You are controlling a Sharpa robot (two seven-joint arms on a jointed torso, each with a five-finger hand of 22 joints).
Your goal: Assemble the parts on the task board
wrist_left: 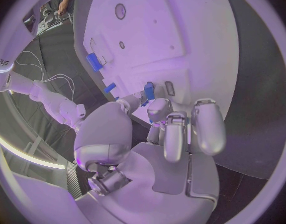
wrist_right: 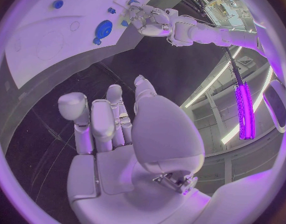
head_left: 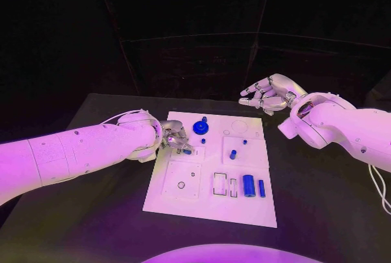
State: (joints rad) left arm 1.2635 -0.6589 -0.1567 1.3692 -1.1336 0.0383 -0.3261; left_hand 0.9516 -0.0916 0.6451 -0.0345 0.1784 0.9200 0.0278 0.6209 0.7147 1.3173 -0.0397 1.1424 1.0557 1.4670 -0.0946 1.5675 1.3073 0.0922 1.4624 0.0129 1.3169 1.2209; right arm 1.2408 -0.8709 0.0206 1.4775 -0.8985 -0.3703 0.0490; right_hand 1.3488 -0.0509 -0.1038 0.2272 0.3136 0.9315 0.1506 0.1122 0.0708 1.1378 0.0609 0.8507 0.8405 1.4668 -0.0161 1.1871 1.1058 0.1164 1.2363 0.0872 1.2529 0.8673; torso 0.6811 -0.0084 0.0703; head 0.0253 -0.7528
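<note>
No legible writing on task board [head_left: 213,209]; left hand [head_left: 173,139] fingers pinching blue part [wrist_left: 149,91], right hand [head_left: 267,94] fingers apart.

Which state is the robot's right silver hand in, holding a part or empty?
Empty. The right silver hand hovers beyond the white task board's far right corner, and the right wrist view shows its fingers apart with nothing between them.

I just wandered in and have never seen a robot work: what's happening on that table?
The robot is assembling small blue parts on a white task board. Its left hand is at the board's left edge, pinching a small blue piece. Its right hand hovers off the far right corner, holding nothing. A round blue gear-like disc and blue cylinders lie on the board.
</note>
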